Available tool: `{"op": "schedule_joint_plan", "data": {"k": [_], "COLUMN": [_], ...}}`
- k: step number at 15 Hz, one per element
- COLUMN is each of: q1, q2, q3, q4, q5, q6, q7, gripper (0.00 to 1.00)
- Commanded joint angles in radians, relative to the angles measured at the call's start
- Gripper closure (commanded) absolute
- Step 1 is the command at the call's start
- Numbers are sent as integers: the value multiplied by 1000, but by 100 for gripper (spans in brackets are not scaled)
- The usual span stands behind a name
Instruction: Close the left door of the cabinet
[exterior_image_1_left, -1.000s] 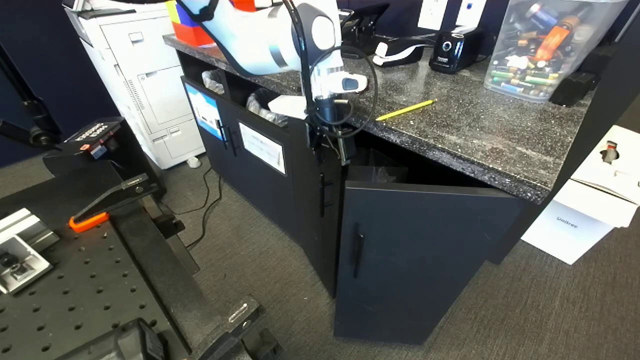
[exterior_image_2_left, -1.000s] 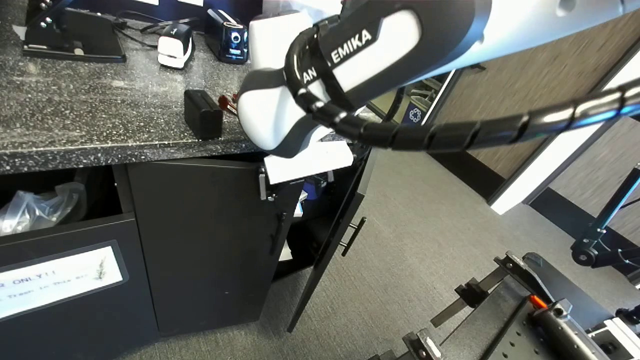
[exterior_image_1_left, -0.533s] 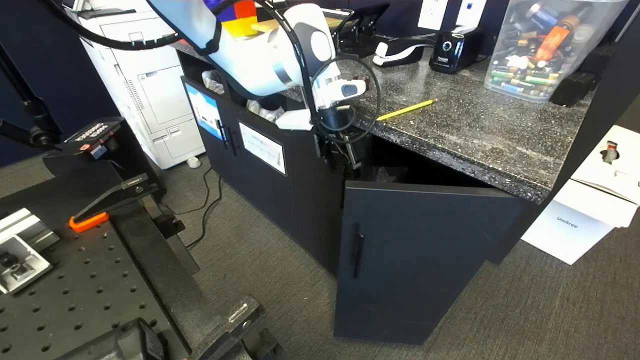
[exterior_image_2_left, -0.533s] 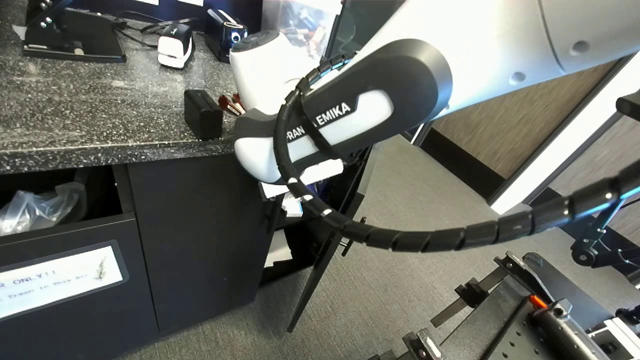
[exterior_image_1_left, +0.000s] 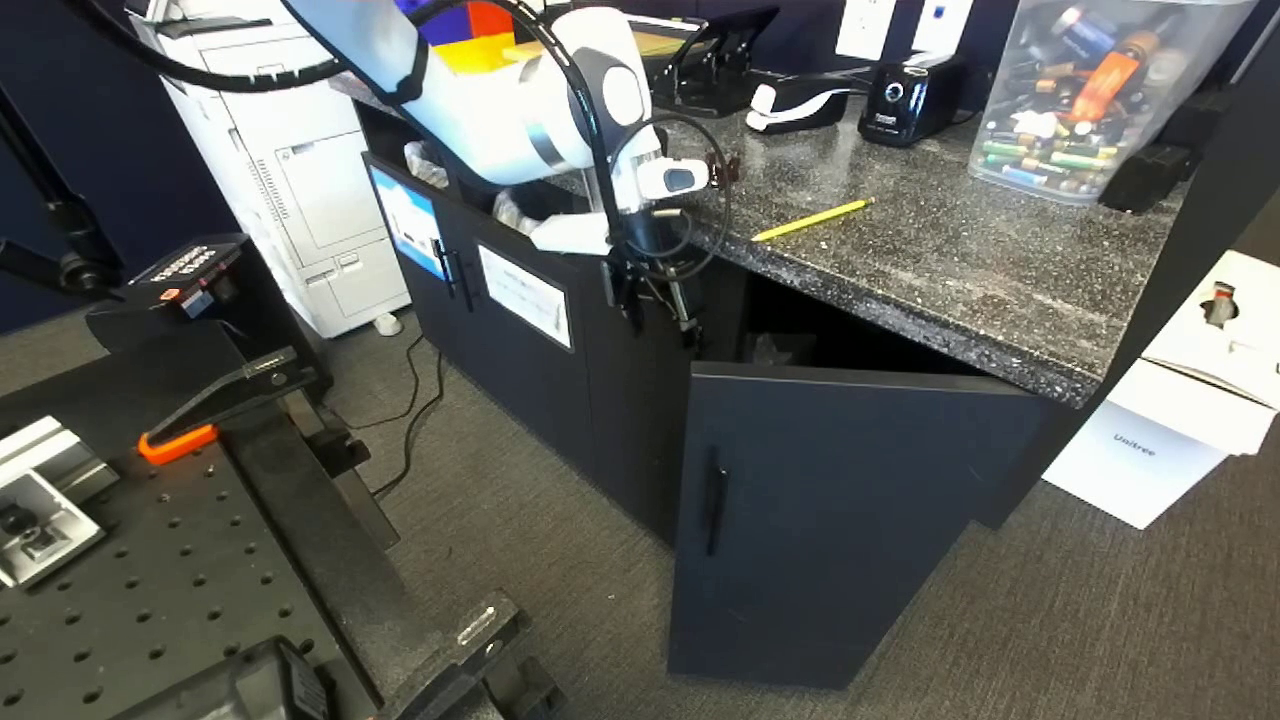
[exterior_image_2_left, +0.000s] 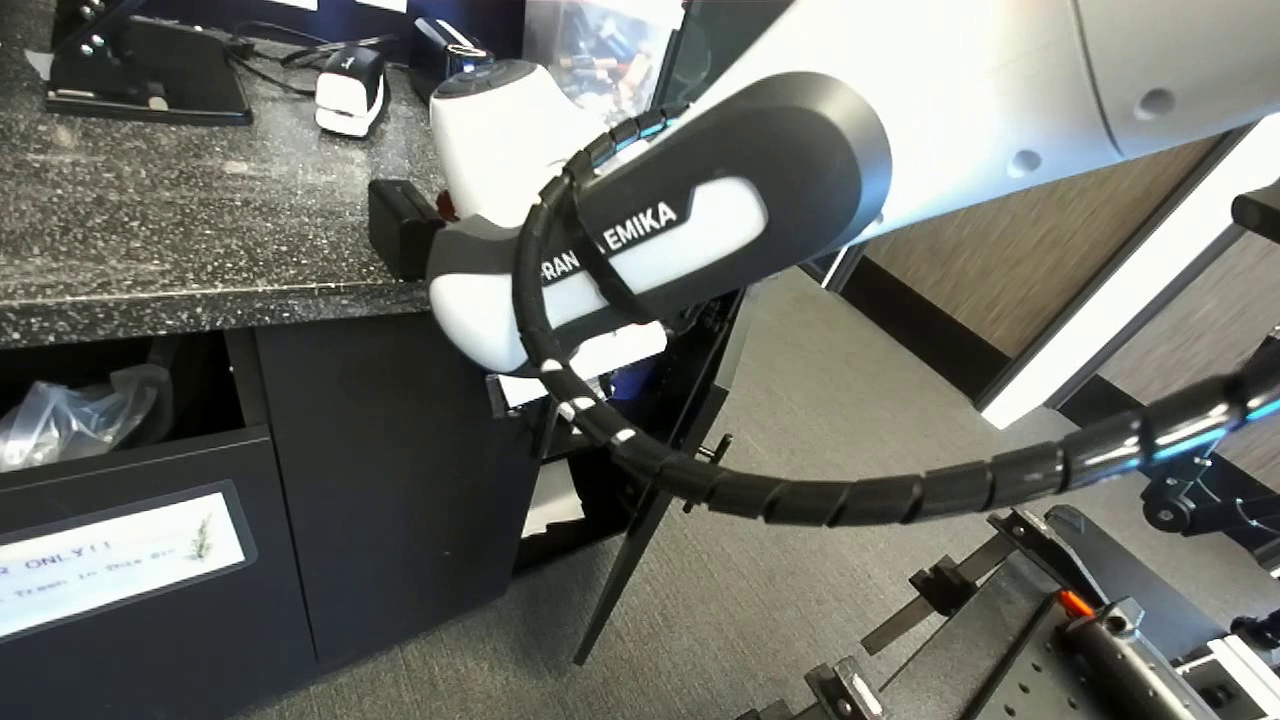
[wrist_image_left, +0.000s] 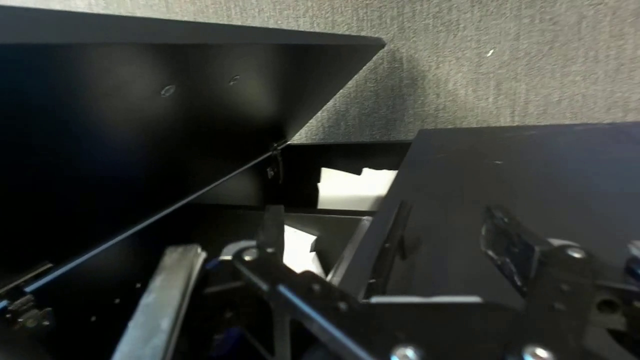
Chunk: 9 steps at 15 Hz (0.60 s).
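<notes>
Nearly in line with the cabinet (exterior_image_1_left: 530, 390): left door (exterior_image_2_left: 390, 480) upright, right door (exterior_image_1_left: 850, 540) swung wide

The left door is a tall, flat, dark rectangular panel with a smooth face, between a white-labelled front panel (exterior_image_2_left: 190, 660) and the open compartment (exterior_image_2_left: 610, 490). Whether it sits fully flush I cannot tell. Its slim black bar handle (wrist_image_left: 389, 247) shows in the wrist view between the fingers (wrist_image_left: 272, 230) of the gripper (wrist_image_left: 383, 225). These are spread well apart; contact with handle or panel cannot be made out.

The glossy white arm (exterior_image_2_left: 940, 90) and its ribbed black cable sleeve (exterior_image_2_left: 800, 502) hide the left door's upper corner in an exterior view. The right door, navy and flat with a vertical pull (exterior_image_1_left: 717, 505), juts over grey textured carpet (exterior_image_1_left: 530, 530) and covers part of the left one in an exterior view. White papers (wrist_image_left: 355, 187) lie inside the compartment.

Above runs the speckled grey-black granite top (exterior_image_1_left: 960, 230), bearing a yellow pencil (exterior_image_1_left: 813, 221), a black-and-white stapler (exterior_image_1_left: 795, 108), an electric pencil sharpener (exterior_image_1_left: 905, 105) and a translucent plastic tub (exterior_image_1_left: 1205, 50) of batteries (exterior_image_1_left: 1085, 158). Across the carpet stands a black worktop (exterior_image_1_left: 195, 600) drilled with rows of holes; a white box (exterior_image_1_left: 1210, 345) marked Unitree sits near the right door.
</notes>
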Motion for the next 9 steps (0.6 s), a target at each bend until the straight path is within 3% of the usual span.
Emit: {"op": "schedule_joint_plan", "data": {"k": [1,5,6,9], "q1": [-38,-108,-58,-92], "q2": [-145,-294,-178,-261], "q3": [113,225,163,202], "q4": [-128,-245,-115,-190], "q5": [51,131,95,120], "q6": [5,-6,-6,-7], "q7": [-165,-326,-245,-300], "gripper": [0,0,0,0]}}
